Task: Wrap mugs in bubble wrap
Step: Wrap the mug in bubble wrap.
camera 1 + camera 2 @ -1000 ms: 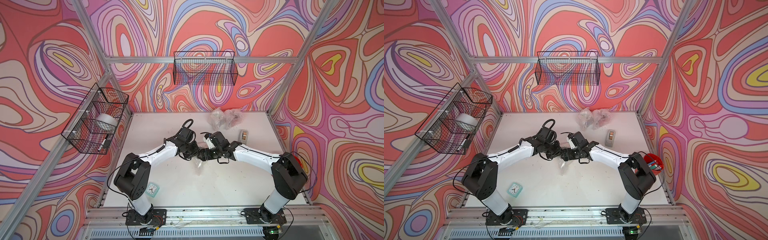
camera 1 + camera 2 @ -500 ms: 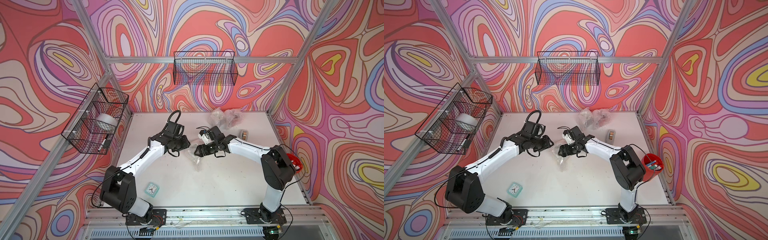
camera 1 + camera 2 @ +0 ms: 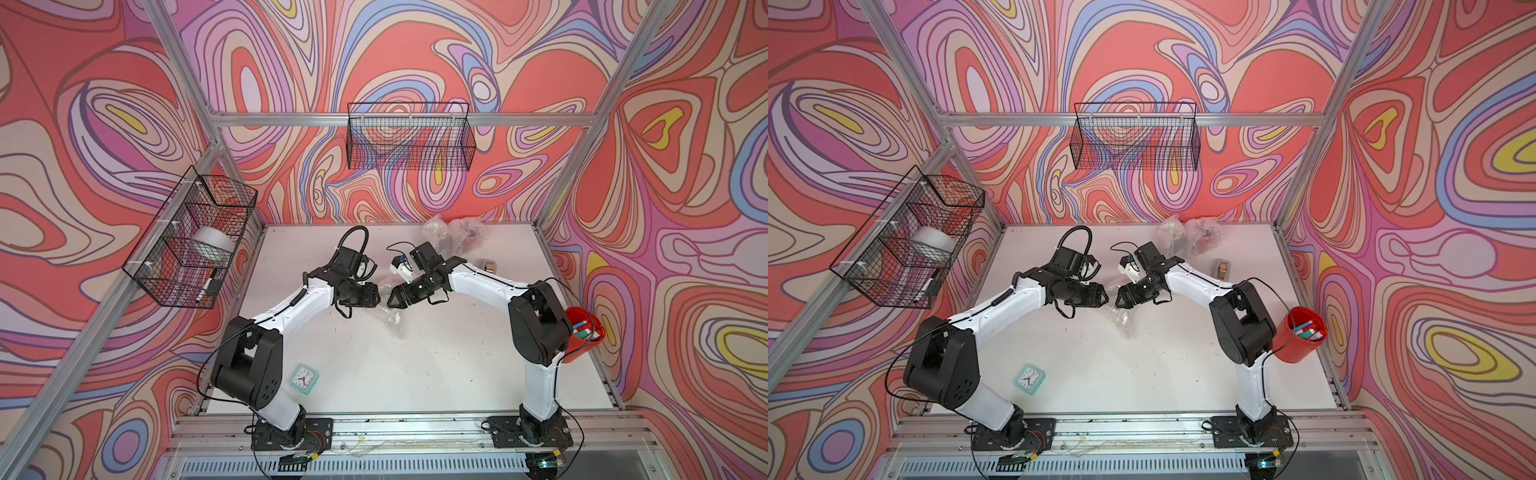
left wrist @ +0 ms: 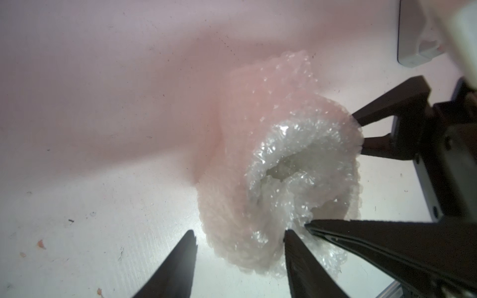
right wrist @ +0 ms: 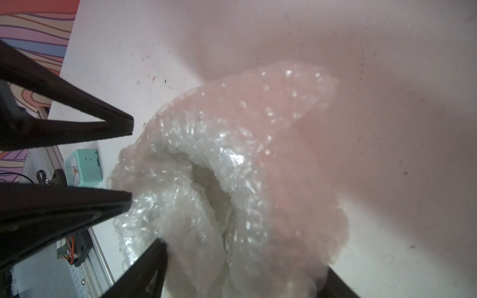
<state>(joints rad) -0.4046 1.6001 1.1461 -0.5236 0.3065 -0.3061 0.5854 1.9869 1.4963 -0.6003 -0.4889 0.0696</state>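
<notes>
Two grippers meet at a bubble wrap bundle point(image 3: 390, 322) mid-table.
A mint clock point(image 3: 304, 377) lies near left, a red cup point(image 3: 582, 334) stands at the right edge, and two wrap lumps point(image 3: 453, 235) sit far. The white table point(image 3: 436, 386) is scuffed and the walls swirl-patterned. The bundle is translucent and curled around a hollow. The left gripper point(image 4: 240, 232) has its jaws apart at the bundle's end. The right gripper point(image 5: 246, 258) straddles it wide; whether it presses, I cannot tell.

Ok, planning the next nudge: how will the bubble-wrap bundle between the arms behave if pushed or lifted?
The bubble-wrap bundle looks soft and crumpled, so it would probably squash rather than slide cleanly. Its loose open end suggests it may unfurl when lifted. Contents are hidden, so weight is unclear.
</notes>
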